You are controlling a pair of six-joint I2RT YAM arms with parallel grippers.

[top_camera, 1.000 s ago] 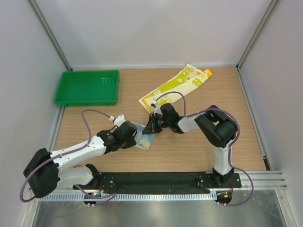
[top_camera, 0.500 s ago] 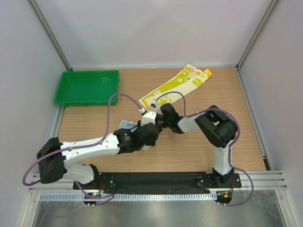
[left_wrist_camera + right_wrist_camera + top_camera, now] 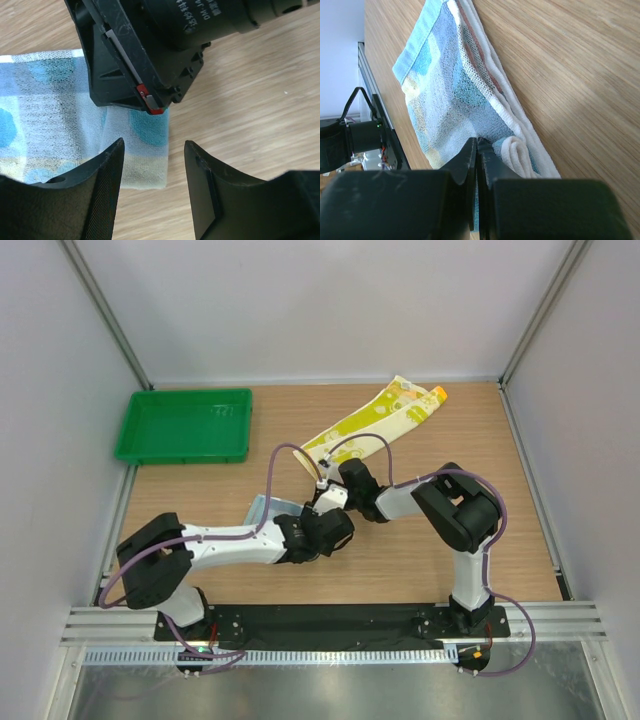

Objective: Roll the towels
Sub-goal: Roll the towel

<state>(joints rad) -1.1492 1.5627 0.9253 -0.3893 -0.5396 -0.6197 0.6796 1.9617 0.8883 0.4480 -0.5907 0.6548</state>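
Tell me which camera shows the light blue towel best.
Right wrist: the light blue towel fills the view, spread out with its near end bunched up. Left wrist shows one end, partly blocked; top external shows only a corner.

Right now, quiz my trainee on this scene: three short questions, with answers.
1. True or false: the left gripper is shut on the blue towel.
2. What does the right gripper pinch? A the tray, B the blue towel, C a cable.
3. Is the yellow towel rolled yet?
Key: 1 false, its jaws stand open; 2 B; 3 no, it lies flat.
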